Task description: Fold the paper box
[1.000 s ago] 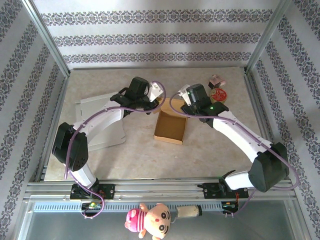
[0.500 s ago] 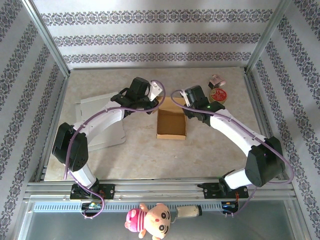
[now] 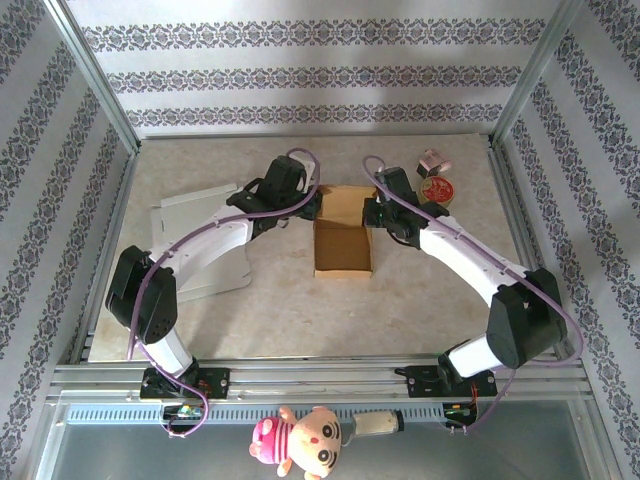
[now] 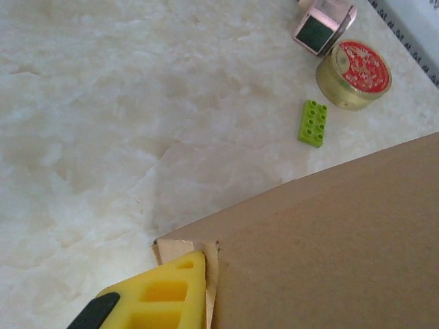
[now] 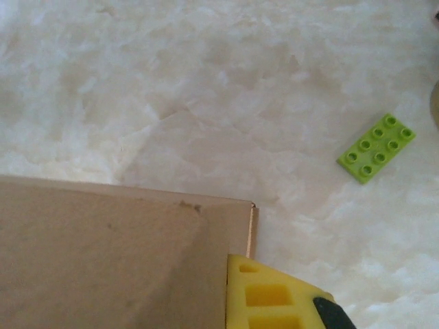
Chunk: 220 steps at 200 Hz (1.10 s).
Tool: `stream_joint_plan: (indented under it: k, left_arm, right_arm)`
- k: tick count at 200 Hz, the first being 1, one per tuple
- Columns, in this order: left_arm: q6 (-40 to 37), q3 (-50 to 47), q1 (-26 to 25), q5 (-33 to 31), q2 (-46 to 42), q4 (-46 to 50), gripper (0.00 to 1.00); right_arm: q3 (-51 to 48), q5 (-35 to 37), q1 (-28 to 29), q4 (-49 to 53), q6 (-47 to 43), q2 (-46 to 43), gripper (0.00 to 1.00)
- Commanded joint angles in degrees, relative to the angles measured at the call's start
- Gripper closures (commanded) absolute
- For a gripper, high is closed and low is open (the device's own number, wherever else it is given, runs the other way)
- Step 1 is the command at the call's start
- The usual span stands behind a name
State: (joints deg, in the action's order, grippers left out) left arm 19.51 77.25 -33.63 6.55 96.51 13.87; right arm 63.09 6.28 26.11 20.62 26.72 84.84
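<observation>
The box (image 3: pixel 343 252) has turned square at the middle of the table (image 3: pixel 300 310), and its back flap (image 3: pixel 338 204) now stands up. Both arms have swung in to its far corners. The right gripper (image 3: pixel 372 209) has closed there. The left gripper (image 3: pixel 313 203) is nearly closed.

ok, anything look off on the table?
Nothing spilled or torn. Only stray clutter: a green toy brick lies loose on the table beyond the cardboard box, near a round tin. A doll lies by the arm bases.
</observation>
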Motion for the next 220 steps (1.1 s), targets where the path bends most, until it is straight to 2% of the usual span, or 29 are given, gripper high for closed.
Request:
stream_joint_plan:
  k: [1, 33, 97, 138, 174, 189, 220]
  left_arm:
    - [7.87, -1.90, -2.03, 0.93, -1.20, -8.27, 0.87]
    - [10.75, -7.21, -2.85, -1.87, -3.02, -11.79, 0.87]
    - [16.15, -16.51, -3.51, -2.25, -6.83, -14.09, 0.87]
    - [19.88, -19.97, -4.25, -0.67, -7.31, -16.69, 0.86]
    - [18.39, -22.14, -5.63, -2.38, -9.33, -13.87, 0.86]
    - [18.31, -23.84, -6.08, -2.23, -10.60, -14.70, 0.85]
    - [18.46, -25.35, -7.21, -1.70, -12.25, -15.38, 0.73]
  right_arm:
    - [-2.32, -3.87, 0.08, -3.86, 7.42, 1.38, 0.96]
    - [-7.19, -3.02, 0.55, -7.49, 6.49, 0.74, 0.98]
    - [-11.70, 4.01, 4.54, -8.16, 0.87, -3.13, 0.96]
    - [-14.82, 5.94, 5.85, -9.42, -2.14, -4.58, 0.96]
    - [-18.35, 7.33, 7.53, -9.54, -2.52, -6.10, 0.95]
    - [-19.80, 7.42, 8.70, -9.99, -2.13, -7.17, 0.90]
    - [-21.16, 6.93, 9.97, -9.75, -1.04, -9.58, 0.76]
